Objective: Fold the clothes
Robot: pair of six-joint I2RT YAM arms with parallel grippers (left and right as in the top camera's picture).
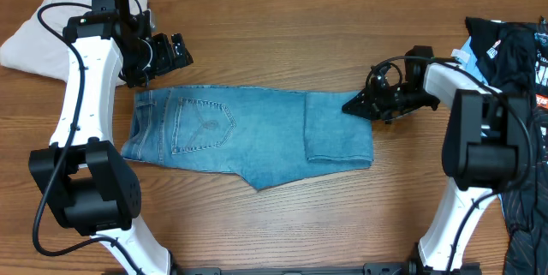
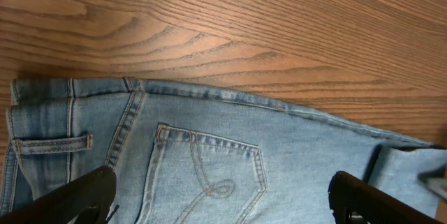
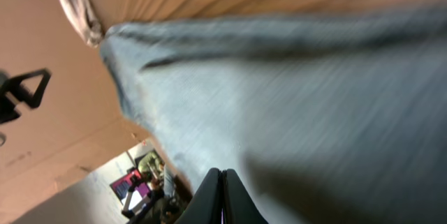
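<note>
The light blue denim jeans (image 1: 248, 134) lie flat in the middle of the table, with the leg end folded back over itself at the right and a stitched back pocket (image 1: 201, 125) facing up. My left gripper (image 1: 169, 52) is open and empty, hovering just beyond the waistband's far corner. In the left wrist view the jaws (image 2: 223, 203) spread wide above the pocket (image 2: 209, 175). My right gripper (image 1: 351, 104) is shut at the far right corner of the folded leg. In the right wrist view its fingers (image 3: 222, 196) are pressed together over the denim (image 3: 314, 91), with no cloth seen between them.
Beige khaki trousers (image 1: 34, 39) lie bunched at the far left corner, behind the left arm. A black printed garment with pale blue cloth (image 1: 514, 44) lies along the right edge beside the right arm. Bare wooden table (image 1: 282, 35) surrounds the jeans.
</note>
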